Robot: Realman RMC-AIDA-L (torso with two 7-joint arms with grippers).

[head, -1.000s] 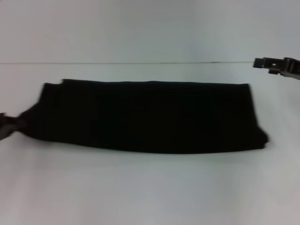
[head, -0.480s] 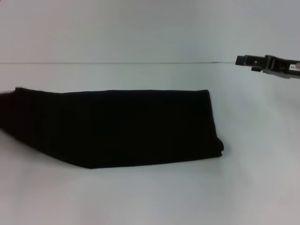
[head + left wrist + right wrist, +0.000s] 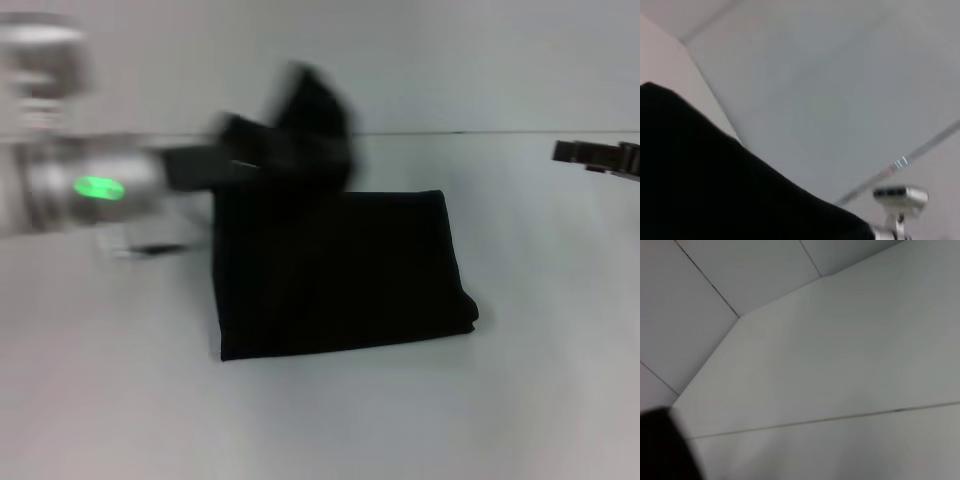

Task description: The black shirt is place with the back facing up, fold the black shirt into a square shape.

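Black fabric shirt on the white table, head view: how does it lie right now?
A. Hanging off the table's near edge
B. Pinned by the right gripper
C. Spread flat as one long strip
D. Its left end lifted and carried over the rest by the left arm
D: the left gripper holds a raised bunch of the black fabric shirt above its flat part, while the right gripper hangs apart at the far right, off the cloth.

A plain white table [image 3: 330, 410] fills the head view, a thin seam running across it. Thin dark seams cross the wall panels in the right wrist view.
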